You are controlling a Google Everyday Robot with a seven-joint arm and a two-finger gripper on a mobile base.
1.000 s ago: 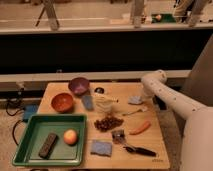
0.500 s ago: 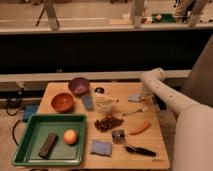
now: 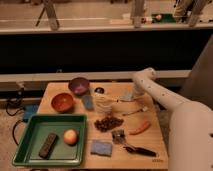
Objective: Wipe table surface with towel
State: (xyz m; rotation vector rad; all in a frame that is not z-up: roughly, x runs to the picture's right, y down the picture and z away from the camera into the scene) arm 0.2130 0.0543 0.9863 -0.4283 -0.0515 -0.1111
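A pale blue-grey towel [image 3: 126, 96] lies on the wooden table [image 3: 155, 150] at its far right side. My gripper [image 3: 132, 95] is at the end of the white arm [image 3: 150, 85], which bends down from above. The gripper sits right at the towel's right edge, and its tip is hard to make out against the towel. A second, folded blue cloth [image 3: 101, 147] lies near the table's front edge.
On the table are a purple bowl [image 3: 79, 85], an orange bowl [image 3: 62, 102], a white cup [image 3: 103, 104], a brown pile [image 3: 108, 122], a carrot [image 3: 139, 128], a fork [image 3: 135, 111] and a black-handled tool [image 3: 137, 149]. A green tray [image 3: 30, 150] at front left holds an apple [image 3: 70, 136] and a dark block [image 3: 48, 144].
The arm's elbow has shifted a little to the left over the table's far right side. The towel has moved left with the gripper; the other objects on the table have not moved.
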